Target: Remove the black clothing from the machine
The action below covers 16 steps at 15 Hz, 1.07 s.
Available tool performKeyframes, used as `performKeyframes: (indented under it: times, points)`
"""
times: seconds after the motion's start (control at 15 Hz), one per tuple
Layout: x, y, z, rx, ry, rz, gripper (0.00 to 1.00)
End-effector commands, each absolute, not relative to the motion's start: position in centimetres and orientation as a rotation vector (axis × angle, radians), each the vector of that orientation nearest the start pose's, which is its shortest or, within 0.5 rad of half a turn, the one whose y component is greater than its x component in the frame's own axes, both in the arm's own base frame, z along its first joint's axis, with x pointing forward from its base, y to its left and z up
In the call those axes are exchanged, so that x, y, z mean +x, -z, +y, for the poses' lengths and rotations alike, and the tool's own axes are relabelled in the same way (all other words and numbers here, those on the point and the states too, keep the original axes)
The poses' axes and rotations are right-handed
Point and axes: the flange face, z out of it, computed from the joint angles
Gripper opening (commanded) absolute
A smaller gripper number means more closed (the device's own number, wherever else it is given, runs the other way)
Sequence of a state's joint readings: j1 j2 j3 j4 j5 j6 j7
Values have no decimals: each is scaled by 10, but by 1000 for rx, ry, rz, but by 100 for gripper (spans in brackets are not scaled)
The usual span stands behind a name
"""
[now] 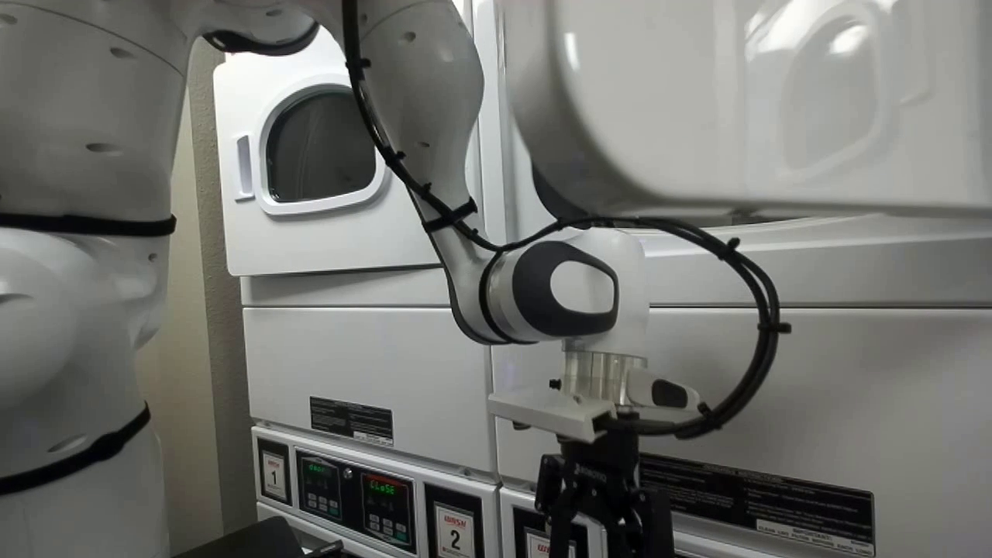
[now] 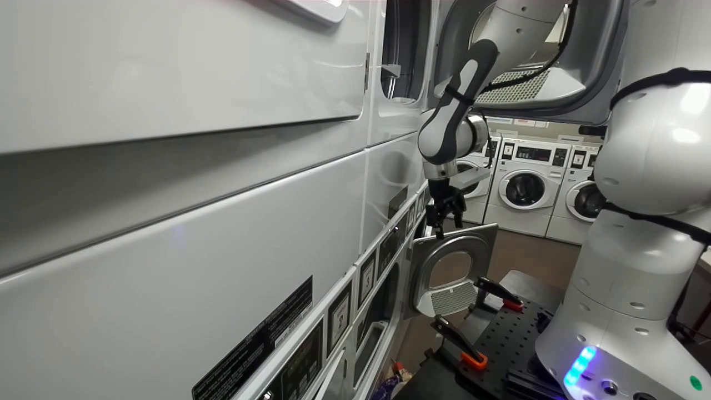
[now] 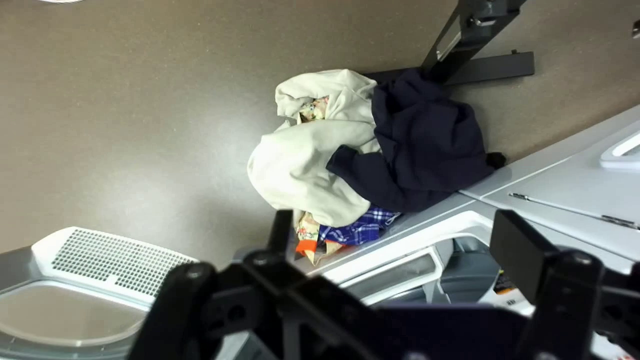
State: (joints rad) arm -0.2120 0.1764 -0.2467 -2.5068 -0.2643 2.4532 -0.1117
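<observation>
The machine [image 1: 690, 139] is a white unit with a large rounded door standing open; in an exterior view the door's grey inner side [image 2: 597, 66] and the dark opening [image 2: 405, 50] show. No black clothing is visible inside it; most of its inside is hidden. In the wrist view a very dark navy, almost black garment [image 3: 430, 145] lies on a clothes pile on the floor. My gripper [image 3: 400, 235] is open and empty, pointing down high above a lower opening; it also shows in both exterior views [image 1: 604, 531] [image 2: 446, 219].
A lower door [image 2: 483, 247] stands open beneath my gripper, its mesh panel [image 3: 120, 262] showing in the wrist view. Cream cloth [image 3: 310, 165] and blue plaid cloth [image 3: 362, 227] lie by the lower opening's white rim [image 3: 420, 247]. Black clamps [image 2: 458, 339] sit on the mounting plate [image 2: 500, 333].
</observation>
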Motion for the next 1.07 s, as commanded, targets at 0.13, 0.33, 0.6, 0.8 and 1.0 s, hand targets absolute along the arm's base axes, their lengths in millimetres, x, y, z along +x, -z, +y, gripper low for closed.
performKeyframes:
  times: [0.13, 0.33, 0.6, 0.8, 1.0]
  points:
    - [414, -321, -168, -3133, -235, 155, 100]
    - [420, -388, -161, -3098, -101, 112, 100]
    - [416, -450, -159, -3089, -8, 78, 100]
    - [412, -471, -158, -3086, 23, 56, 100]
    - [410, -479, -156, -3090, 45, 51, 100]
